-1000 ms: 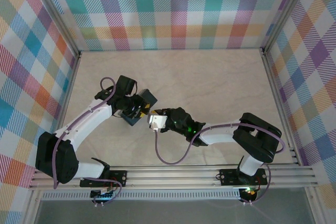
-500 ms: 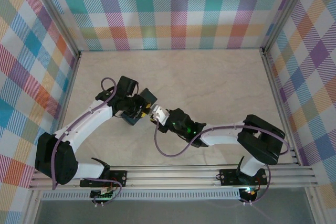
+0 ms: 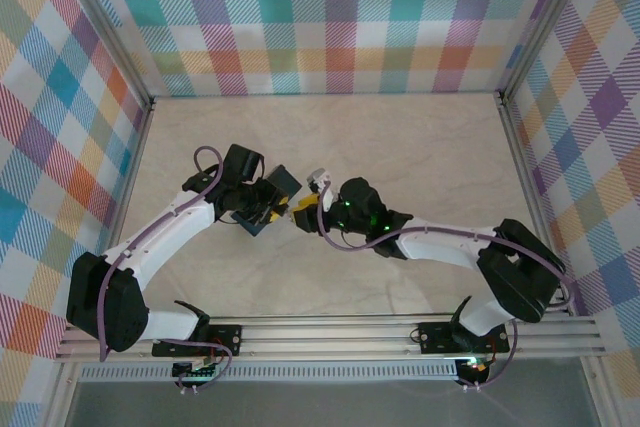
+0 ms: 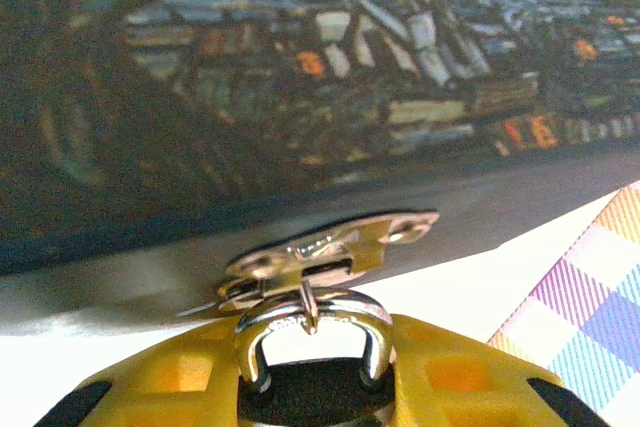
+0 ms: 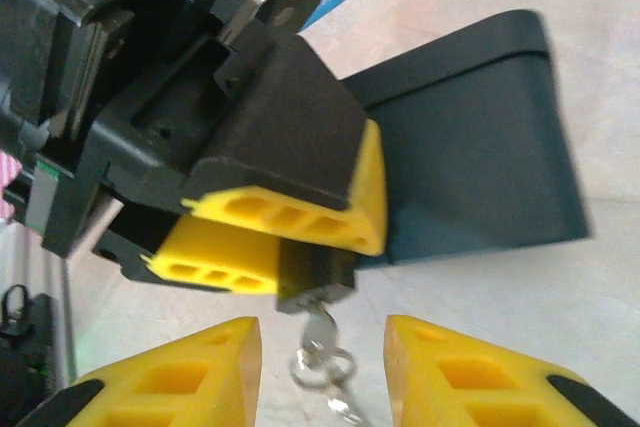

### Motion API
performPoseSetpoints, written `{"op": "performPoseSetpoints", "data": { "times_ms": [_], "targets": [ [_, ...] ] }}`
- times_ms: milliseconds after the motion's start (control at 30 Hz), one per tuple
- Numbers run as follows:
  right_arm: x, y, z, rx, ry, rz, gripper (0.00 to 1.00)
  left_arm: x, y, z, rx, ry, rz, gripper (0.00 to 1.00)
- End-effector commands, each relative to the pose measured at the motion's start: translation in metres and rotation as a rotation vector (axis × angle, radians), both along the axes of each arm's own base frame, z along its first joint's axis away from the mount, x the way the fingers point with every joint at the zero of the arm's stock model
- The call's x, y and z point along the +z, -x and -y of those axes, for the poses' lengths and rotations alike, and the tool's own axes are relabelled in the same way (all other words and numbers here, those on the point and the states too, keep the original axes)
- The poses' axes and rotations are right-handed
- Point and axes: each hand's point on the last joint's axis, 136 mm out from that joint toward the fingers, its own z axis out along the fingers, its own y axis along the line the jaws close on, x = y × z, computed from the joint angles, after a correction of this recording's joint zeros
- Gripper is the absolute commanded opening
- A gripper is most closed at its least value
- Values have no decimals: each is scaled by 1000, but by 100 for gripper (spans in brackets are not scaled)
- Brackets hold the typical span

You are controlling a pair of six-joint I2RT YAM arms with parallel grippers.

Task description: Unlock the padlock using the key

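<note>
The padlock (image 5: 318,269) is a small dark body pinched between the yellow fingers of my left gripper (image 5: 320,245), which is shut on it. Its silver shackle (image 4: 312,319) passes through the metal hasp (image 4: 335,250) of the dark blue painted box (image 4: 300,67). The key (image 5: 321,331) sticks out of the padlock's underside, with a small ring hanging from it. My right gripper (image 5: 322,365) stands open, one yellow finger on each side of the key, touching neither it nor the ring. Seen from above, both grippers meet beside the box (image 3: 281,185).
The box lies on the pale tabletop (image 3: 400,147) left of centre. Plaid walls (image 3: 330,17) close in the back and both sides. A metal rail (image 3: 330,332) runs along the near edge by the arm bases.
My right gripper has opened and let go of the key, which stays in the padlock. The right arm swung away from the near edge and turned toward the box. The left arm held still.
</note>
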Motion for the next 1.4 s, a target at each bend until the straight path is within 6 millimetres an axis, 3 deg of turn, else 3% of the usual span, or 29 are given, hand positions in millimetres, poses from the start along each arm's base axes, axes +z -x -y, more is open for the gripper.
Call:
{"op": "performPoseSetpoints", "data": {
  "times_ms": [0,433,500,667,800,900,1000,1200,1367],
  "targets": [
    [6,4,-16,32,-78,-101,38,24,-8,5,-17,32,82,10],
    [4,-12,-34,3,-151,-166,36,30,-3,7,-19,60,87,10],
    [4,-13,-37,11,-151,-173,33,30,-2,8,-21,64,83,10],
    [6,-10,-44,51,-159,-186,15,32,-2,8,-17,67,86,11],
    [3,-12,-38,39,-140,-187,8,32,-2,2,-15,30,94,21],
    [-2,-13,-29,32,-117,-195,6,32,-2,-10,-18,-43,104,45],
    [-9,-14,-18,29,-79,-209,6,33,0,-26,-13,-126,117,58],
    [-17,-17,-2,42,-79,-272,5,35,3,-47,-1,-208,130,64],
    [-12,-13,-1,61,-104,-298,5,50,0,-65,9,-266,177,64]
  ]
}}
